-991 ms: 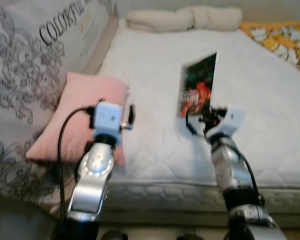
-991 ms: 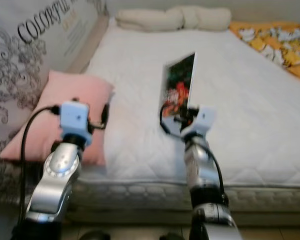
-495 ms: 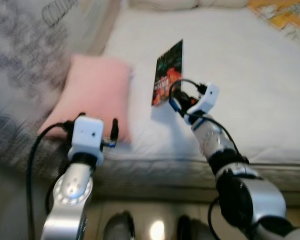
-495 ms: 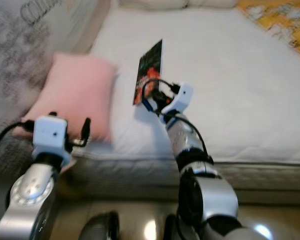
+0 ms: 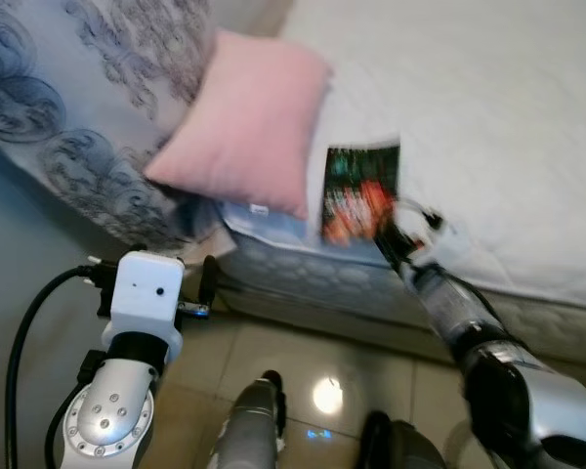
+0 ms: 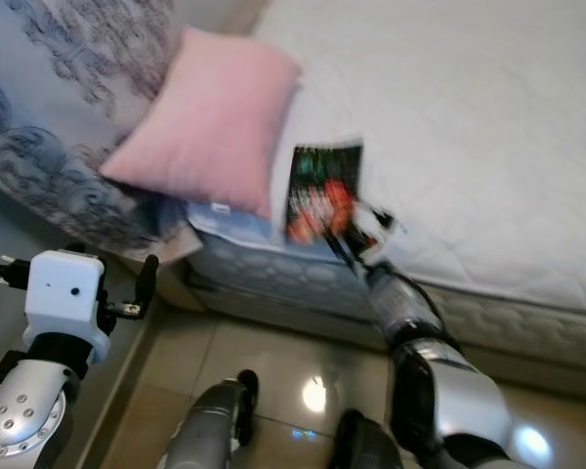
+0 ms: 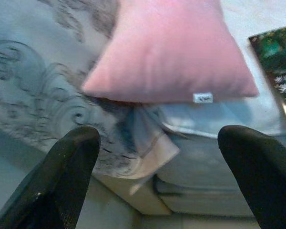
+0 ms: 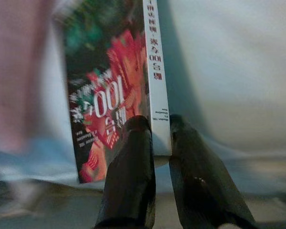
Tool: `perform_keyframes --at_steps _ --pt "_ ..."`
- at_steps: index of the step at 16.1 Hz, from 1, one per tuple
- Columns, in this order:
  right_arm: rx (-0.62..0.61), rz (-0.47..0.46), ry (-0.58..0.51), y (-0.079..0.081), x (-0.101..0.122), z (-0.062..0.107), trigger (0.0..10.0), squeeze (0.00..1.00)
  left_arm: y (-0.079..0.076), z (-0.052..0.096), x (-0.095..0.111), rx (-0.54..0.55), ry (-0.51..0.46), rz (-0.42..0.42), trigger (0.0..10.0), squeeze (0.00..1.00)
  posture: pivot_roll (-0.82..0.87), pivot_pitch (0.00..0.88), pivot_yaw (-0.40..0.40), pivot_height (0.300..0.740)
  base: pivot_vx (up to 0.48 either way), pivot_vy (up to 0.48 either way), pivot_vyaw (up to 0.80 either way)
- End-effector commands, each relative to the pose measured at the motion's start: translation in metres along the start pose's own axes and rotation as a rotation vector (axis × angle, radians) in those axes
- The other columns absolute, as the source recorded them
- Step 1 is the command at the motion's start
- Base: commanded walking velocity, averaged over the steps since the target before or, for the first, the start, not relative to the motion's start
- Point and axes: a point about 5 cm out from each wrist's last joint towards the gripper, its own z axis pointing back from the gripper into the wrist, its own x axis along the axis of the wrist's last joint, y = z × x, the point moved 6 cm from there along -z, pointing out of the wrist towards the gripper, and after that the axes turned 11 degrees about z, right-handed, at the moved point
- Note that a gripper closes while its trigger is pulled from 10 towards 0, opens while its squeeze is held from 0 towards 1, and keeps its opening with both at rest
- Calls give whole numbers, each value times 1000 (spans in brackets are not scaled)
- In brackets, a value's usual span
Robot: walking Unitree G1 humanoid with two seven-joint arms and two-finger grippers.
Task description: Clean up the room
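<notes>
1. A slim paperback book [image 5: 360, 193], its glossy cover dark green with red and orange print and a white spine bearing small characters, is held upright over the edge of the bed [image 5: 527, 147], the right gripper [image 8: 155, 143] with its jaws clamped on the lower end of the spine.

2. The grip is narrow and low on a thin, slick cover, so the book would likely pivot; carrying it slowly and keeping it vertical looks the safest course (a swing could twist it loose).

3. Just beside the book lies a soft pink pillow [image 5: 246, 122], plump, matte, with a small white tag [image 7: 202, 98] at its seam, overhanging the corner of the quilted white mattress [image 6: 488, 137].

4. A grey bedcover [image 5: 68, 107] printed with dark scrollwork drapes beside the pillow.

5. The left gripper [image 7: 164, 157], jaws wide apart and holding nothing, hovers high over the glossy tiled floor [image 5: 313, 362], facing the bed's corner.
</notes>
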Motion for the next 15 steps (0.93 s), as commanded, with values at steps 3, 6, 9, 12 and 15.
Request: perform_keyframes --at_steps 3,6,9,12,15 --pt "-130 148 3 -27 5 6 10000 0 -2 -2 1 -9 11 -1 10000 0 323 313 73 736 0 0 0" --pt "-232 158 -6 -46 8 12 10000 0 -4 -6 2 -23 15 -1 10000 0 318 310 78 736 0 0 0" --pt "-279 189 -48 -55 24 14 10000 0 -4 -7 1 -23 17 -4 10000 0 318 301 79 736 0 0 0" --pt "-367 241 -138 -68 63 16 10000 0 -6 -12 -2 -28 24 -3 10000 0 294 288 64 736 0 0 0" --pt "-392 302 -194 -67 83 16 10000 0 -11 -19 -3 -43 15 17 10000 0 265 273 40 736 0 -190 0"
